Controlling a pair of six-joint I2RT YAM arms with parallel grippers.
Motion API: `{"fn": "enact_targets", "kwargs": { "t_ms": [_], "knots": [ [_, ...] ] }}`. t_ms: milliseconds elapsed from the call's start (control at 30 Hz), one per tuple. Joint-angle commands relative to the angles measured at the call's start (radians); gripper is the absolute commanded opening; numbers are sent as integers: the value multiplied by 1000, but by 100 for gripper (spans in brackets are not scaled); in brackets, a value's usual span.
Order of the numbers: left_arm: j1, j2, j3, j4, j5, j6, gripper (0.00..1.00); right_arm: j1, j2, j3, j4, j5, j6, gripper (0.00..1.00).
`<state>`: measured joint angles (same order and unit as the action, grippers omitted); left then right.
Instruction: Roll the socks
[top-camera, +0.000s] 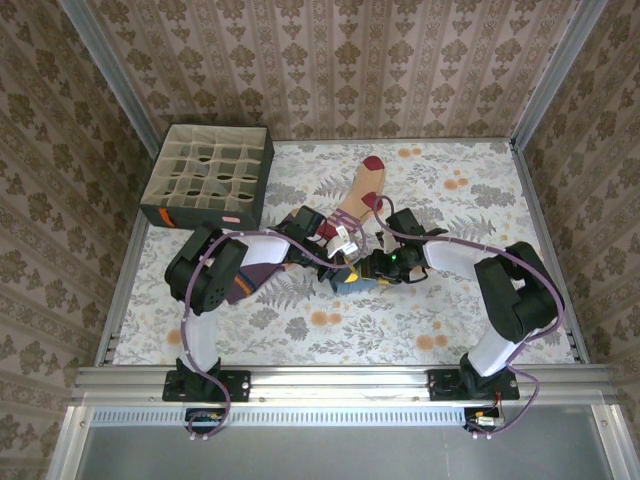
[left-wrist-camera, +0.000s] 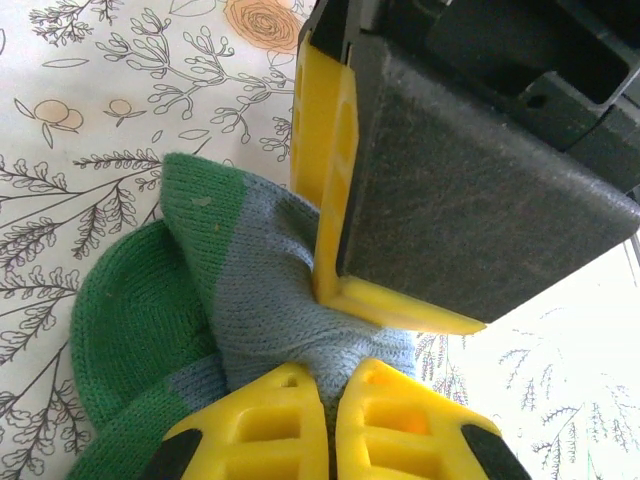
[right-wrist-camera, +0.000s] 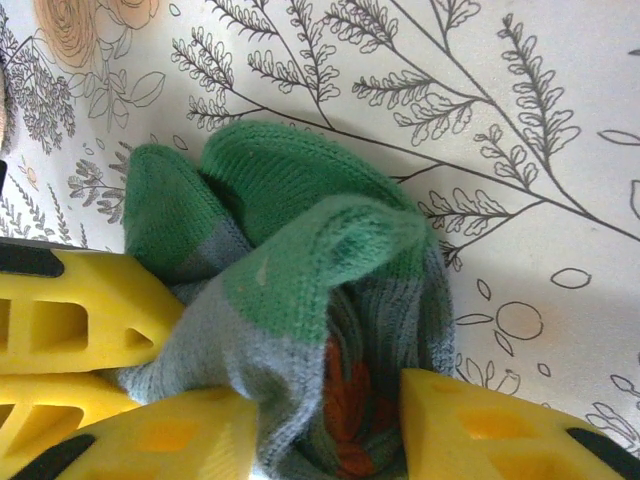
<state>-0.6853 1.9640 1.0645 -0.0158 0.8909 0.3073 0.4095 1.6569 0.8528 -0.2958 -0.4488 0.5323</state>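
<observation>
Floral table: compartment box (far left corner), peach sock, blue-grey sock mid-table.

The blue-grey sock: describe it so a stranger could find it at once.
On the floral-print table, look at the middle, where the left hand and right hand meet. Between them is a bunched blue-grey knit sock with a green toe. Its neighbour, a peach sock with a maroon toe, lies flat.
</observation>
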Motion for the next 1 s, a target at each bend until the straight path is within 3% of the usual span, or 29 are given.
{"fn": "enact_targets", "kwargs": {
  "t_ms": [0,300,433,633,800,967],
  "knots": [
    [-18,43,-25,-122,-32,41,0,20,-24,-74,17,29,21,42],
    [-17,60,-44,-100,-8,93,0,-11,-294,-144,14,89,67,48],
    [-20,56,-46,-94,18,131,0,-12,-213,-129,67,63,77,53],
    [-20,61,-48,-88,15,158,0,-9,-4,-72,122,-8,73,52],
    [-26,46,-62,-71,-38,166,0,19,56,-74,132,-27,83,37],
    [-76,-31,-95,-55,-196,232,15,20,73,-73,64,4,65,17]
  ]
}}
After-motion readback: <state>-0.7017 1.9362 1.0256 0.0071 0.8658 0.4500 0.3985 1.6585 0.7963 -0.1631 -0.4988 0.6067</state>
